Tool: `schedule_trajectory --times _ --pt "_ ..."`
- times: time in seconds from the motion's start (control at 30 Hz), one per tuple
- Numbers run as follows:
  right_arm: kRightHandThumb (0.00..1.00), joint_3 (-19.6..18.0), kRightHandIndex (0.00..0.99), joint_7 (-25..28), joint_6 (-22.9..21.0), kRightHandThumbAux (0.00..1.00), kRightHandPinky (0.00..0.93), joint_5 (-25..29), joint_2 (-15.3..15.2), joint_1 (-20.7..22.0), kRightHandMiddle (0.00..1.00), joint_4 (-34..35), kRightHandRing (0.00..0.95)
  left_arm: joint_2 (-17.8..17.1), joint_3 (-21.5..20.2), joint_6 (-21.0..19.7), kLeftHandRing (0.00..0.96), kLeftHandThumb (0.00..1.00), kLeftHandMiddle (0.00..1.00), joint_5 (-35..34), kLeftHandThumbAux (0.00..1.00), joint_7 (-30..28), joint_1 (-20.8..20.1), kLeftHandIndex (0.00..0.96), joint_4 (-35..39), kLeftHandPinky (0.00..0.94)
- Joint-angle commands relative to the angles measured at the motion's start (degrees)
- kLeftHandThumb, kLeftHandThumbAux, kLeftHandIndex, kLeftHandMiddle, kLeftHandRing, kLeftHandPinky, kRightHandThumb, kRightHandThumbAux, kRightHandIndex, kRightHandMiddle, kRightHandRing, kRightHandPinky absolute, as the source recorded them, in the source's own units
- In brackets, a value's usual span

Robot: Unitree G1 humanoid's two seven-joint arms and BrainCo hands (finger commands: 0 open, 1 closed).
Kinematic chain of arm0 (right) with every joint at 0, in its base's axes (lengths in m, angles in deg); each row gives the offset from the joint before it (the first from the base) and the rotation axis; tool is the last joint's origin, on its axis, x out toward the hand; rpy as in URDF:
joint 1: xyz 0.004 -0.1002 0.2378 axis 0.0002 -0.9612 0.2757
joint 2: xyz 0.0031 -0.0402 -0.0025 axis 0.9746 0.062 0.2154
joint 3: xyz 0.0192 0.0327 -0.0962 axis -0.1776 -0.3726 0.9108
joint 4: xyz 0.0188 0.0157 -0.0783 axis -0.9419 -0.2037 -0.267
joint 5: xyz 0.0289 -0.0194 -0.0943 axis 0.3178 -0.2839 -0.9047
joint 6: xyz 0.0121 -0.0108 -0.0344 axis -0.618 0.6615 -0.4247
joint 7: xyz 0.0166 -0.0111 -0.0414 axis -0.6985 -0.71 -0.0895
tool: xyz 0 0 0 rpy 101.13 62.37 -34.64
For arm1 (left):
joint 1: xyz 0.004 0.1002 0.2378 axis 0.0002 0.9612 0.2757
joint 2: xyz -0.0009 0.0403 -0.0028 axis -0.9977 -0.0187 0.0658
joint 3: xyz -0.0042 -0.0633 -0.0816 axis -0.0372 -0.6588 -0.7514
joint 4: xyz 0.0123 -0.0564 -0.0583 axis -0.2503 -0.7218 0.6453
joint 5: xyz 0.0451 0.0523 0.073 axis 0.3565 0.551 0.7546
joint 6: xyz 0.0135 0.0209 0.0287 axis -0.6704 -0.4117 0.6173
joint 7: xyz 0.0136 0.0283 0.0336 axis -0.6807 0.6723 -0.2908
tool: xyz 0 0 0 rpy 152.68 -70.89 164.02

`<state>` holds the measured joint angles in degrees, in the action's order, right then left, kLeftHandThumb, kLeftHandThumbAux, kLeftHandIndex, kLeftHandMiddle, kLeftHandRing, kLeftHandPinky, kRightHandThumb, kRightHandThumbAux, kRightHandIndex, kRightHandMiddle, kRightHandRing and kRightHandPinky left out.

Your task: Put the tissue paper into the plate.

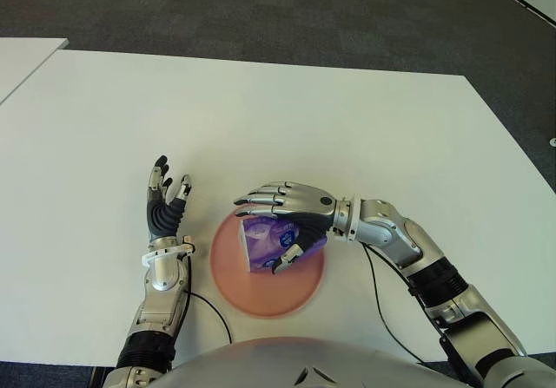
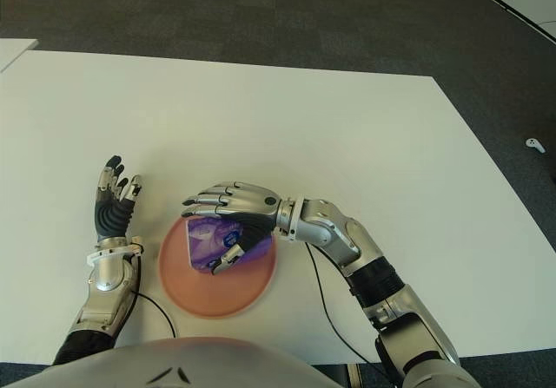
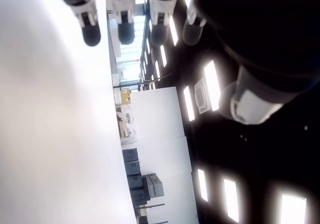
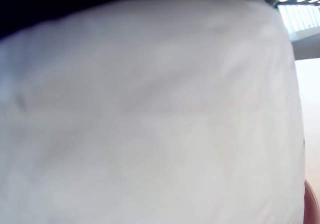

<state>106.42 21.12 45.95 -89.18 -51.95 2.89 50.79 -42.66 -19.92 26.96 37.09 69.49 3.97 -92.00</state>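
A purple and white tissue pack (image 1: 265, 240) sits over the upper middle of the round pink plate (image 1: 261, 297), near the table's front edge. My right hand (image 1: 263, 232) reaches in from the right and wraps the pack. Its fingers (image 1: 265, 200) stretch along the pack's far side and the thumb presses its near corner. I cannot tell whether the pack touches the plate. My left hand (image 1: 165, 201) shows just left of the plate with its fingers (image 3: 125, 13) spread upward, holding nothing. The right wrist view shows mostly a pale blur.
The white table (image 1: 347, 128) stretches wide beyond and to both sides of the plate. A black cable (image 1: 378, 305) runs from my right forearm toward the front edge. Another white table corner (image 1: 22, 58) shows at far left. Dark carpet lies behind.
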Motion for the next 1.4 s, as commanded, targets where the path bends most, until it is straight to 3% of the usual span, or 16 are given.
schedule_trajectory --times 0.03,0.33,0.53,0.73,0.93,1.03,1.13,1.27,1.33,1.4 --pt "0.173 -0.37 0.0 -1.59 1.03 0.191 0.0 -0.85 0.27 0.7 0.0 -1.14 0.0 -0.45 -0.41 -0.01 0.0 0.0 0.0 1.1 0.52 -0.66 5.3 0.0 -7.65 0.0" --pt "0.156 -2.71 0.0 -4.53 0.56 0.209 0.0 0.73 1.07 1.64 0.0 -0.93 0.0 -0.42 -0.68 -0.1 0.0 0.0 0.0 0.73 0.545 -0.89 4.95 0.0 -7.54 0.0" --pt "0.167 -5.25 0.0 -4.69 -1.7 0.234 0.0 7.66 3.64 2.83 0.0 -0.19 0.0 -0.45 -0.96 0.33 0.0 0.0 0.0 0.44 0.565 -0.86 4.09 0.0 -8.41 0.0" --pt "0.188 -7.91 0.0 1.85 -10.36 0.232 0.0 18.75 2.87 4.49 0.0 4.68 0.0 -0.42 -1.02 -0.01 0.0 0.0 0.0 0.19 0.566 -1.01 3.44 0.0 -8.27 0.0" --pt "0.197 -10.13 0.0 2.72 -15.52 0.213 0.0 21.88 4.01 5.1 0.0 5.19 0.0 -0.41 -0.95 -1.02 0.0 0.0 0.0 -0.03 0.565 -1.12 2.83 0.0 -7.87 0.0" --pt "0.226 -15.72 0.0 4.82 -21.66 0.205 0.0 28.95 2.09 8.78 0.0 5.77 0.0 -0.24 -0.88 -1.58 0.0 0.0 0.0 -0.18 0.565 -1.31 2.83 0.0 -7.1 0.0" --pt "0.272 -18.03 0.0 4.82 -23.78 0.198 0.0 31.01 2.59 10.15 0.0 5.63 0.0 -0.14 -0.85 -1.62 0.0 0.0 0.0 -0.38 0.571 -1.55 2.89 0.0 -6.82 0.0" --pt "0.271 -20.25 0.0 -1.54 -19.56 0.198 0.0 27.48 5.57 12.04 0.0 1.73 0.0 -0.11 -1.01 -1.67 0.0 0.0 0.0 -0.63 0.579 -1.98 2.69 0.0 -6.79 0.0" --pt "0.259 -21.79 0.0 -7.22 -16.6 0.207 0.0 26.48 8.85 15.05 0.0 -4.06 0.0 -0.08 -1.12 -1.72 0.0 0.0 0.0 -0.56 0.581 -2.11 2.62 0.0 -6.78 0.0" --pt "0.228 -24.99 0.0 -11.04 -12.3 0.242 0.0 29.38 11.46 20.73 0.0 -13.84 0.0 -0.12 -1.23 -1.82 0.0 0.0 0.0 -0.49 0.582 -2.17 2.41 0.0 -6.88 0.0"
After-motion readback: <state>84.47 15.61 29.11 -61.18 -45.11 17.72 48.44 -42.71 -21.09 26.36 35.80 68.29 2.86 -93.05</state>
